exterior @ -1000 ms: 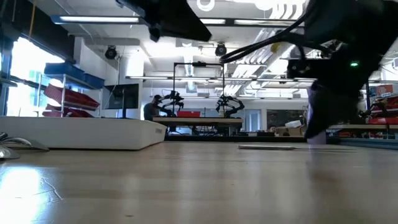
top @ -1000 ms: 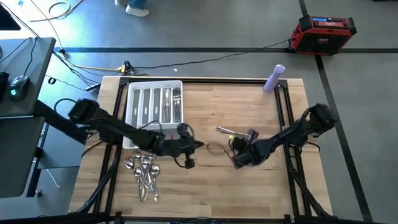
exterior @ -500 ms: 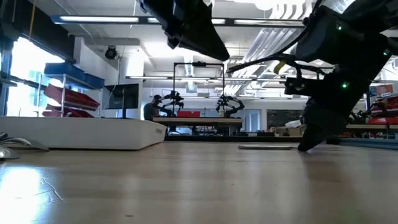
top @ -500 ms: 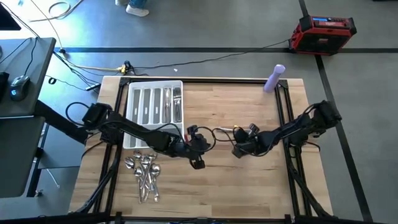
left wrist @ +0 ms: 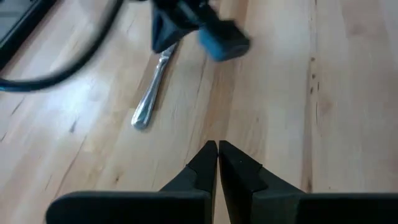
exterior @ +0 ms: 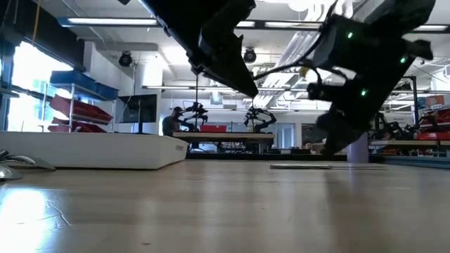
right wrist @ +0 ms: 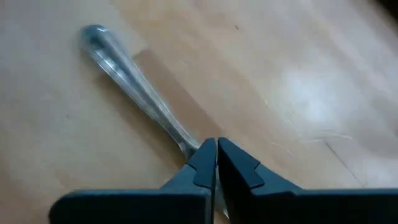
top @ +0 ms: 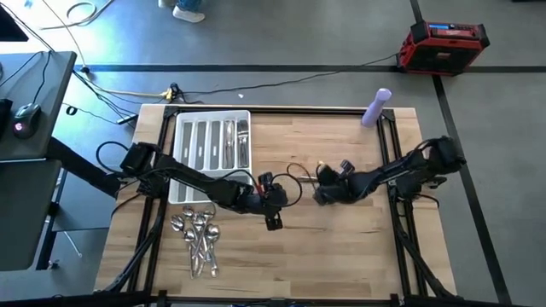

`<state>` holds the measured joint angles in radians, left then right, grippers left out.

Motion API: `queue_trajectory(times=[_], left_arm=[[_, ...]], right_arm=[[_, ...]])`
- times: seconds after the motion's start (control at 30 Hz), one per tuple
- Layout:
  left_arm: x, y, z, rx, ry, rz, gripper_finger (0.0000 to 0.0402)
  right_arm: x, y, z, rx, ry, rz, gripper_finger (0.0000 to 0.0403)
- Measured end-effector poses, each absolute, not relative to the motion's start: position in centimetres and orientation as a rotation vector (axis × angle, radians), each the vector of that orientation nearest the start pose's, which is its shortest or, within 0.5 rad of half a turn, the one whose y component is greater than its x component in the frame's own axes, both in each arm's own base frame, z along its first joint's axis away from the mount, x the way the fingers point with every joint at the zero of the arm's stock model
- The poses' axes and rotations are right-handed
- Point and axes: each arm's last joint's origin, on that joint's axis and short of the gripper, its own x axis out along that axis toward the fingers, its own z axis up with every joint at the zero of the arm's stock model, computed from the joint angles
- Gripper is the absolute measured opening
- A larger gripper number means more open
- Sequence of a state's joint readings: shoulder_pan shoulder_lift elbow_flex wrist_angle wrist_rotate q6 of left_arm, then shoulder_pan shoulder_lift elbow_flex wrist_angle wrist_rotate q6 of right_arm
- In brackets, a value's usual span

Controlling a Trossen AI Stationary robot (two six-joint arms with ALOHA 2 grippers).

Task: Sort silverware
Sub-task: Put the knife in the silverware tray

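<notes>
Currently listed: one slim, shiny silver metal utensil, lying flat on the pale wooden plank worktop, near the middle. Its rounded handle end points away from the right gripper, whose jaws are pressed shut directly over the narrow neck, with nothing seen between them. The left gripper, jaws likewise shut and empty, hangs a short way off from the same piece, its tips aimed past the handle end.

Further stock: a loose heap of shiny silver spoons well to the left of the left jaws; sorted pieces in the white compartmented plastic tray.

Handling, by judgement: light, rigid, not fragile; polished and flat-lying, so likely to slip or skate. Best taken across the narrow neck or mid-handle, jaws straddling its width.
</notes>
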<state>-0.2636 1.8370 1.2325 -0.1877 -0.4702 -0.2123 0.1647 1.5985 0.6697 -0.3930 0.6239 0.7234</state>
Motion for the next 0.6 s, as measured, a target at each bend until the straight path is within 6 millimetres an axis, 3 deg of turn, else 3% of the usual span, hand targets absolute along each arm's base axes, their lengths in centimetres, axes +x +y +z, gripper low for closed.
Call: queue_trajectory(times=[0.27,0.47,0.6], left_arm=[[38.1,-8.8,19.9,0.064,0.732,0.270,0.0000],[38.0,-8.7,19.7,0.063,0.747,0.267,0.0000],[38.1,-9.1,19.4,0.053,0.762,0.211,0.0000]], right_arm=[[24.6,1.9,10.8,0.201,0.989,-0.687,0.0000],[26.0,4.7,11.3,0.279,0.934,-0.364,0.0000],[26.2,6.7,11.8,0.241,0.887,-0.191,0.0000]])
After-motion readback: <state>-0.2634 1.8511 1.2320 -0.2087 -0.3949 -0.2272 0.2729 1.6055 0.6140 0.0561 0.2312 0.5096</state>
